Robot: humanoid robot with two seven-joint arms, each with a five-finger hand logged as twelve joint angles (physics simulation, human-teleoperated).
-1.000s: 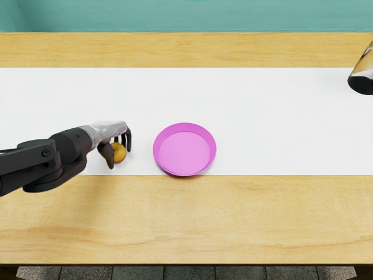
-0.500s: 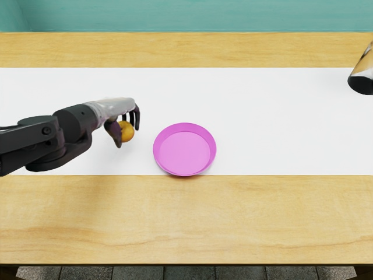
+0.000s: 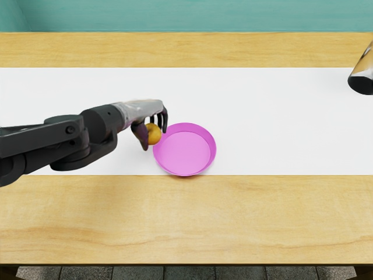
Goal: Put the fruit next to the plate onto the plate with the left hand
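Left hand: fingers curled around the fruit, clamped on it. The fruit is small, round and yellow-orange, held right at the left rim of the plate, not over its middle. The plate is pink and round, on the white strip across the wooden table. Right arm pokes in at the upper right edge; can't tell its hand state.

Black left arm, grey wrist, dark fingers
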